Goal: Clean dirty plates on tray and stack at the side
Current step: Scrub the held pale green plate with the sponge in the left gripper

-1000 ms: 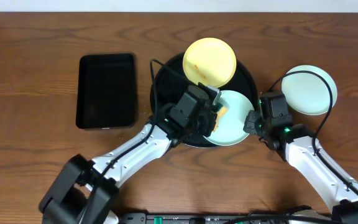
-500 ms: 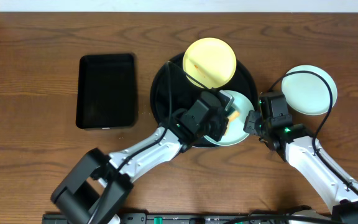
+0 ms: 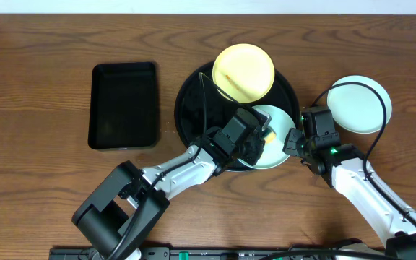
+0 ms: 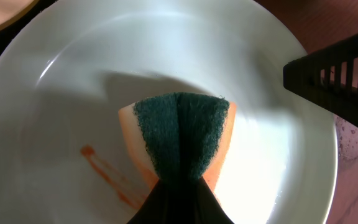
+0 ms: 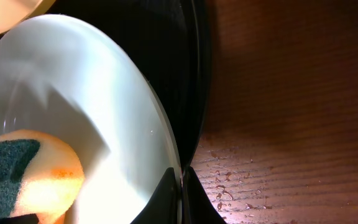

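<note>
Left hand (image 4: 179, 198) farther right, tight around sponge (image 4: 180, 140) on plate (image 4: 104, 68)

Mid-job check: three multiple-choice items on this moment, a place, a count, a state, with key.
1. Where does the lone mint plate lie? A on the table, right of the round tray; B on the table, left of it; C inside it.
2. How many plates lie on the round tray? A one; B two; C three.
3. The left gripper is shut on: A a plate rim; B a sponge; C nothing.
Key: 1 A, it sits on bare wood right of the tray. 2 B, the yellow plate and the smeared mint plate. 3 B, its fingers pinch the green-faced sponge.
</note>
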`<state>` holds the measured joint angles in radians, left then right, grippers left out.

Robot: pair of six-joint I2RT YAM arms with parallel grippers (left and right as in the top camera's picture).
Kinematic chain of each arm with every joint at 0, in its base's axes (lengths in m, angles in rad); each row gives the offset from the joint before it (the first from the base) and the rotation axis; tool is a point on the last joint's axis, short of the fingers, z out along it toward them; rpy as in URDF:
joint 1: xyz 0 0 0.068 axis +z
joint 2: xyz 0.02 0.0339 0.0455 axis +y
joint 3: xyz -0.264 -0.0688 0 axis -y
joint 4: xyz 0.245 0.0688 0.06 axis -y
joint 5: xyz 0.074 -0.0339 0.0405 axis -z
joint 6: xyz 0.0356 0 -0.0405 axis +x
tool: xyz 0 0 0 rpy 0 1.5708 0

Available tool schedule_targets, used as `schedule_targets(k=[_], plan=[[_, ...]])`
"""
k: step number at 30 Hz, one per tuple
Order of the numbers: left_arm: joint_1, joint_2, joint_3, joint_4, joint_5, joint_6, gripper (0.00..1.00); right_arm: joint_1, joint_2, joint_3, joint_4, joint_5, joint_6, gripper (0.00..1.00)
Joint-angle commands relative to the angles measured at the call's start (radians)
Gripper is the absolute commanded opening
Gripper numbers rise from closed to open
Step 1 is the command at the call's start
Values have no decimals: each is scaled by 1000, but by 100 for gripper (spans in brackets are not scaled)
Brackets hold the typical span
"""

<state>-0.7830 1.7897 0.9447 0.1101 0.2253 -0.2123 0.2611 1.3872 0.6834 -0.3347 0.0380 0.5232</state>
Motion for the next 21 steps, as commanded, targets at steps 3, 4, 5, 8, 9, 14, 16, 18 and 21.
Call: schedule_targets(k=[3, 4, 5, 8, 9, 14, 16, 18, 21], plan=[[-2, 8, 21, 2, -43, 18, 8, -5, -3, 1, 2, 10, 11, 1], [-2, 8, 21, 2, -48, 21, 8, -5, -3, 1, 2, 10, 11, 1], [-2, 8, 21, 2, -55, 20, 8, -5, -3, 1, 2, 10, 11, 1], [-2, 8, 21, 1, -55, 20, 8, -5, -3, 1, 2, 10, 11, 1], [-2, 8, 21, 1, -55, 20, 8, -5, -3, 1, 2, 10, 11, 1], [-2, 8, 16, 0, -54, 19, 8, -5, -3, 1, 2, 10, 11, 1], [-2, 8, 11, 0, -55, 19, 8, -5, -3, 1, 2, 10, 11, 1], [-2, 8, 7, 0, -55, 19, 8, -5, -3, 1, 2, 10, 11, 1], [-2, 8, 7, 1, -54, 19, 8, -5, -3, 1, 2, 10, 11, 1]])
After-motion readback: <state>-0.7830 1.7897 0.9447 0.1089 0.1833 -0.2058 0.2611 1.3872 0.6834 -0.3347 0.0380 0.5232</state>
